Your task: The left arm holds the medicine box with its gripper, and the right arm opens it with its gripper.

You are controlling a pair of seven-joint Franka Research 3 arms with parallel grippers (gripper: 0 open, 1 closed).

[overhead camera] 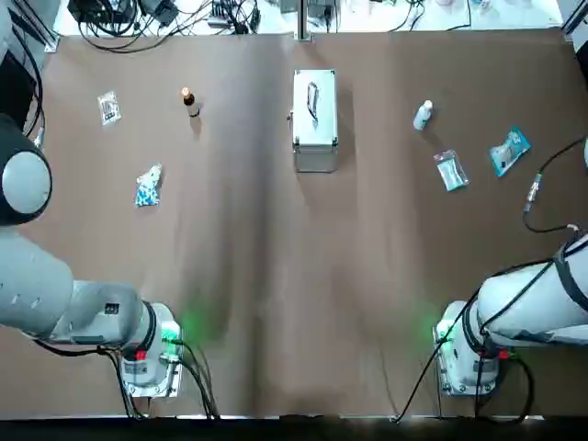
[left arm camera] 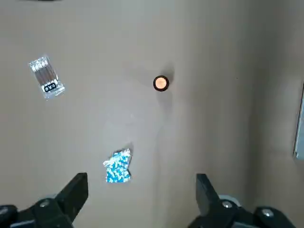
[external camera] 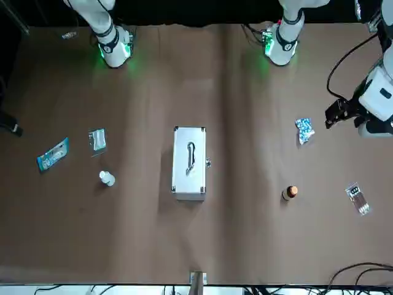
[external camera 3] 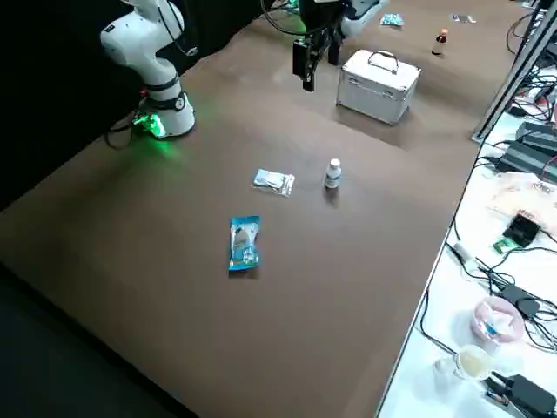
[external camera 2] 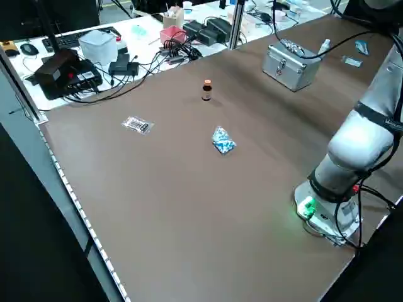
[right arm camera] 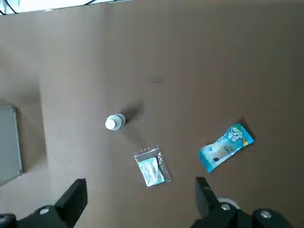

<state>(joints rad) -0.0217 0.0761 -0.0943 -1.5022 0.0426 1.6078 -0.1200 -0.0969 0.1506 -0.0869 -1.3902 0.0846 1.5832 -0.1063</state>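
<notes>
While left gripper (left arm camera: 141, 180), right gripper (right arm camera: 140, 183) gape: rectangular metal medicine box (overhead camera: 314, 115).

Overhead and front cameras span the brown surface (overhead camera: 276, 276); high downward wrist cameras share the silver metal case (right arm camera: 8, 142), sideways from left tool (left arm camera: 140, 183) and right tool (right arm camera: 140, 187).

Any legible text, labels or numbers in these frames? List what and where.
No text here can be read.
clear sachet: dark printed label, too blurred to read.
blue pouch: print too small to read.
medicine box: no markings visible.
</notes>
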